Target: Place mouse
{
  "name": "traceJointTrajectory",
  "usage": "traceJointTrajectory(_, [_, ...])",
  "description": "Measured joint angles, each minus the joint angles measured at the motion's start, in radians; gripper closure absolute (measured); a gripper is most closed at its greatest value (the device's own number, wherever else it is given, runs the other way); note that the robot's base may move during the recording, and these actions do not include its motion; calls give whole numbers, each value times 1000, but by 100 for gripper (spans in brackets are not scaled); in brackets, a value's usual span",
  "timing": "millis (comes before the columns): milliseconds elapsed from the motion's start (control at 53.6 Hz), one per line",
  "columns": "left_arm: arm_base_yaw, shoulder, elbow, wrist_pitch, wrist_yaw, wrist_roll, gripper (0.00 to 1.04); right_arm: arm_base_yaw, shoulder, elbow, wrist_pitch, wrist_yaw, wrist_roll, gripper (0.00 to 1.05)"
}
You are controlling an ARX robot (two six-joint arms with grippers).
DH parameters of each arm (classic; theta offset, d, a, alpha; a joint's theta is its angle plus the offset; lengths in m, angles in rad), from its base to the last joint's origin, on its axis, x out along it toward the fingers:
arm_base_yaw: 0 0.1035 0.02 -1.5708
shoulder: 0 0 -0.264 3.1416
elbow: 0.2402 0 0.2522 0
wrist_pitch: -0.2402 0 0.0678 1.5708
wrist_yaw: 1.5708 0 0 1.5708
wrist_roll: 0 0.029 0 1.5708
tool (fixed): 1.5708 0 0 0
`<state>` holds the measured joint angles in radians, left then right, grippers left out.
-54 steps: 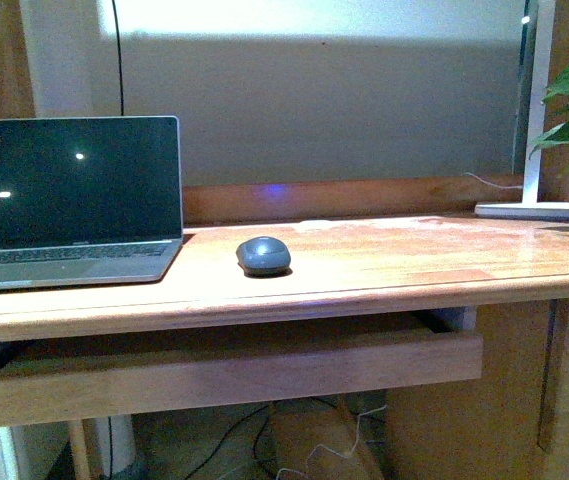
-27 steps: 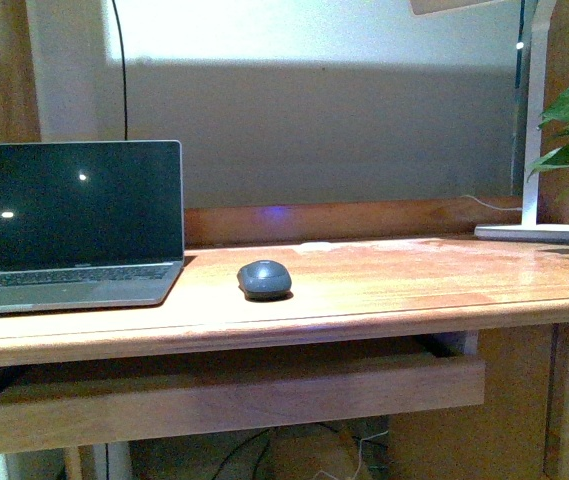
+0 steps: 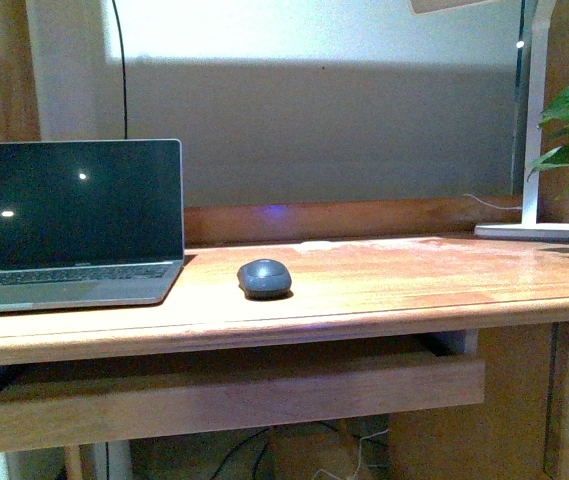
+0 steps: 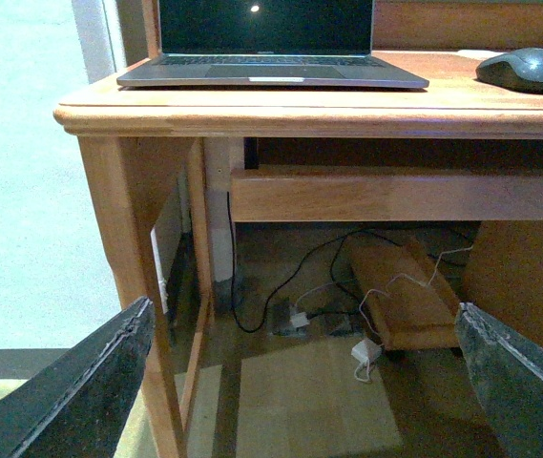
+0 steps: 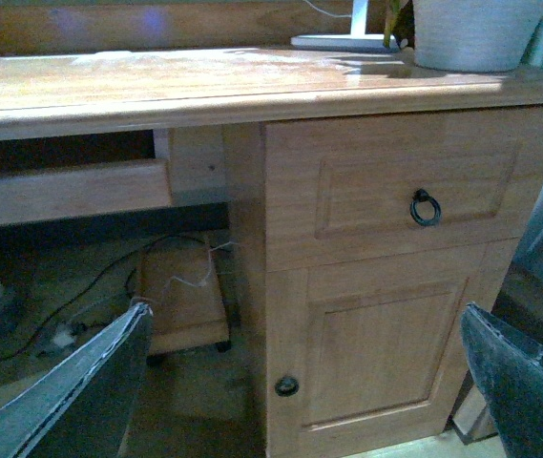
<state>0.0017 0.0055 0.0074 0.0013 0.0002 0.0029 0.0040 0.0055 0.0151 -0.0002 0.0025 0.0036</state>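
Above both my grippers, mouse (image 3: 264,278) sits on desk (image 3: 384,285), just right of laptop (image 3: 74,225). Left gripper (image 4: 300,382) and right gripper (image 5: 300,382) hang low, jaws wide apart, holding nothing.

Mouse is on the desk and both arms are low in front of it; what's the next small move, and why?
Probably none beyond keeping clear. The mouse rests flat on the desk beside the laptop, touched by nothing, so it looks placed. The left gripper and right gripper are open and empty below desk height.
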Motion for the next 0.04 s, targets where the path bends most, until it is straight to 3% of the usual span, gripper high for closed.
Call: traceJointTrajectory(37, [0,0,0,0,0,0,8,0,0,0,0,0,0,7])
